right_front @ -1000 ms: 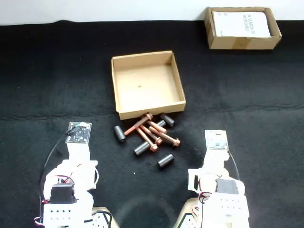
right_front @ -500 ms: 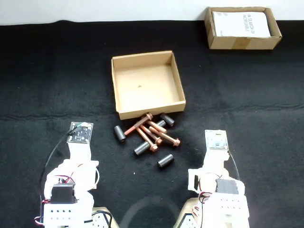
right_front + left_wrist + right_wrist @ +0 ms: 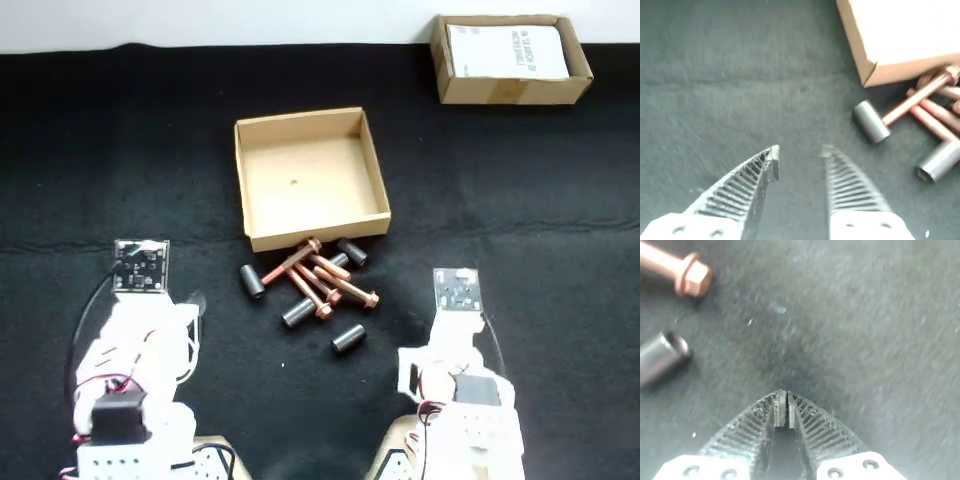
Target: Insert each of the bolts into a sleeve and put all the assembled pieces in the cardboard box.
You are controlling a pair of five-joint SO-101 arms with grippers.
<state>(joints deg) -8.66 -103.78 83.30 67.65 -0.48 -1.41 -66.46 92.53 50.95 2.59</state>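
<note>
Loosely heaped, bolts [image 3: 345, 285] and sleeves [image 3: 252, 281] lie unassembled just near of the empty cardboard box [image 3: 318, 233]. The left pincer [image 3: 801, 150] is spread, probably to take a sleeve; the right pincer [image 3: 785, 401] is pressed together.

left arm [image 3: 140, 335] stretched forward, angled slightly outward, left gripper [image 3: 800, 150] pointing down, jaws apart, right arm [image 3: 455, 345] folded straight ahead, right gripper [image 3: 785, 397] jaws pressed together
</note>
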